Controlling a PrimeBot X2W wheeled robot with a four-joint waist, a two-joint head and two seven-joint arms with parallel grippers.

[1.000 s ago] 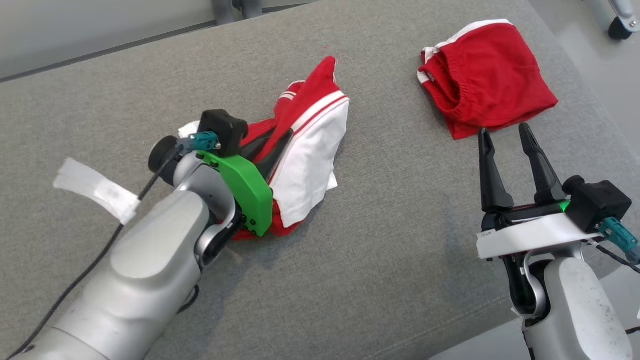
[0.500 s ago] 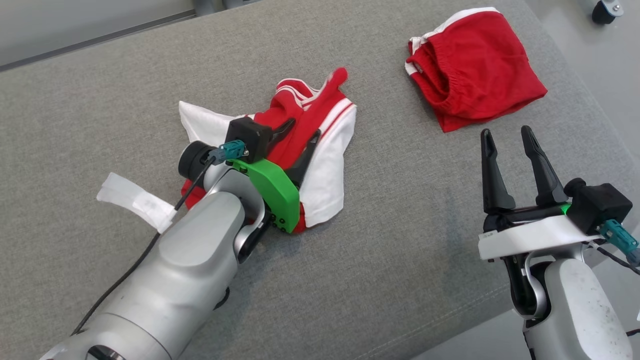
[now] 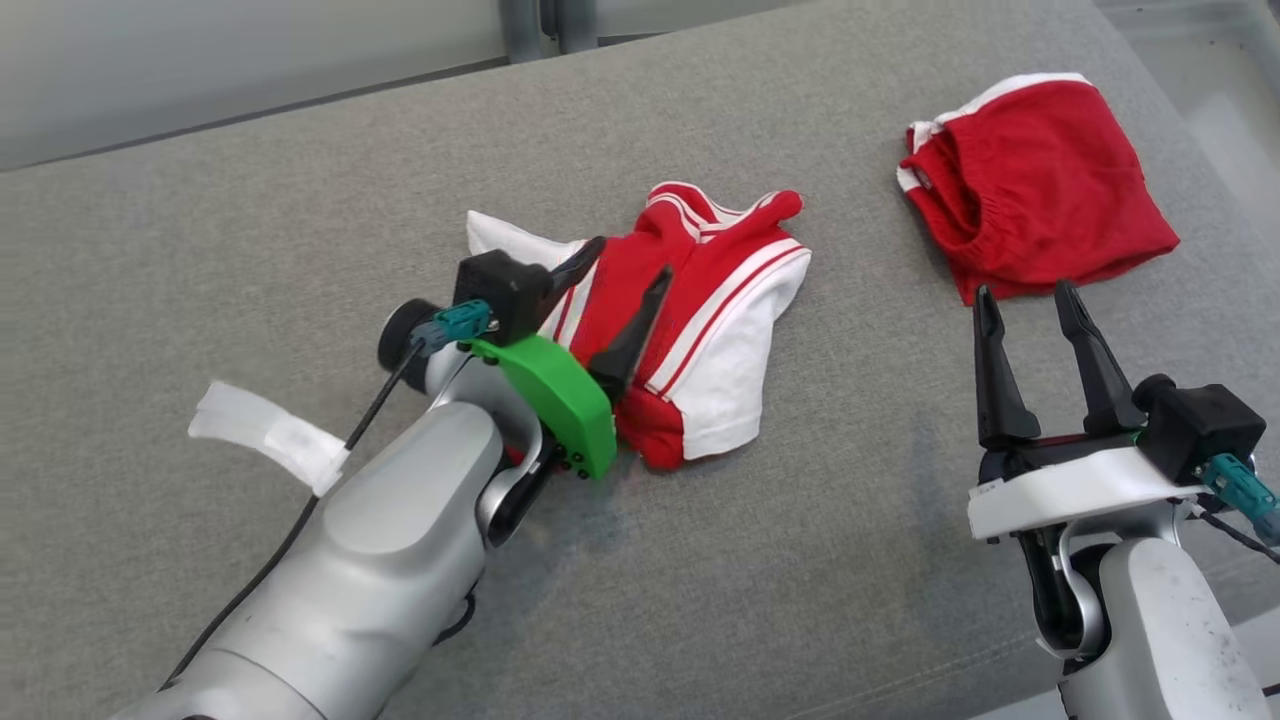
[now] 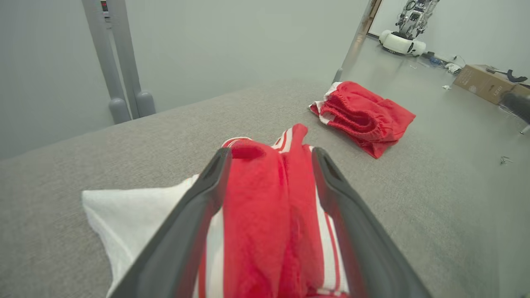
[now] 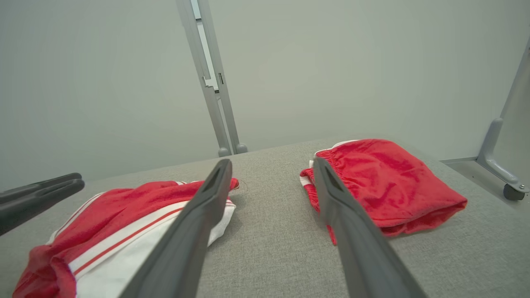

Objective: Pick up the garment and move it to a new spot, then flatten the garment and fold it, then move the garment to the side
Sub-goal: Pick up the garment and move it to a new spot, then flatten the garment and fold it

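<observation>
1. Two garments are lying on the grey fabric-covered table (image 3: 850,520). The crumpled red-and-white garment (image 3: 720,330) is sitting near the middle. A mostly red garment (image 3: 1040,180) is lying well apart from it, toward the far right corner.
2. The left fingers (image 3: 650,300) are standing spread wide over the near left part of the red-and-white garment, pinching nothing.
3. In the left wrist view, the left fingers (image 4: 198,207) are straddling a raised red ridge of the red-and-white garment (image 4: 265,215). The ridge is running up between them, and white cloth is spilling out past the finger on that view's left. I cannot tell whether the inner faces are touching the cloth.
4. The red-and-white garment is resting on the table, bunched, with its striped white panel facing right.
5. The right fingers (image 3: 1085,340) are hovering spread and empty at the near right. Their tips are pointing at the mostly red garment, just short of its near edge.
6. In the right wrist view, the right fingers (image 5: 198,223) are framing bare table. The red-and-white garment (image 5: 124,223) is lying to their left and the mostly red garment (image 5: 372,186) to their right.
</observation>
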